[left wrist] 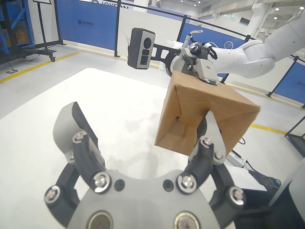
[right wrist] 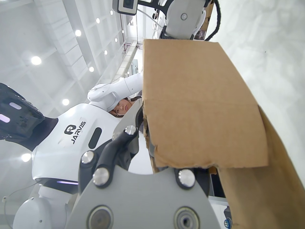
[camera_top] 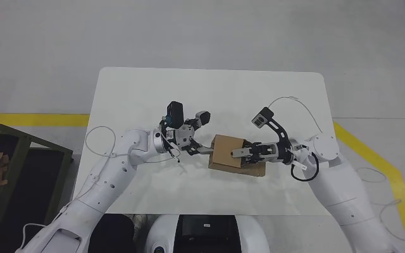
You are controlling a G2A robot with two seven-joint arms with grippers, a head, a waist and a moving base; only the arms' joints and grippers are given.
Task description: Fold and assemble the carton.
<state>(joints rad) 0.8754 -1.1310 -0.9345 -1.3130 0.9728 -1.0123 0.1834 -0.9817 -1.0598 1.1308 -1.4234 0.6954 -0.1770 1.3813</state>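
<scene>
- The carton was held up over the middle of the white table, a brown cardboard box between my two arms and tilted a little.
- From the left wrist view, the carton showed its near end with the flaps folded inward and meeting at a small notch.
- My left gripper was spread wide at the carton's left end.
- One of its fingers pressed against the folded end flaps, its tip in the notch. The other finger stood apart over the bare table, touching nothing.
- My right gripper was clamped on the carton at the opposite end. In the left wrist view one finger of that right gripper lay flat on the carton's top panel.
- In the right wrist view the right gripper had one finger against the outside of a carton wall. The other finger was hidden behind the cardboard.
- The carton's edge at my right gripper was ragged, and a loose flap hung beside it.
- The carton's underside was clear of the table.
</scene>
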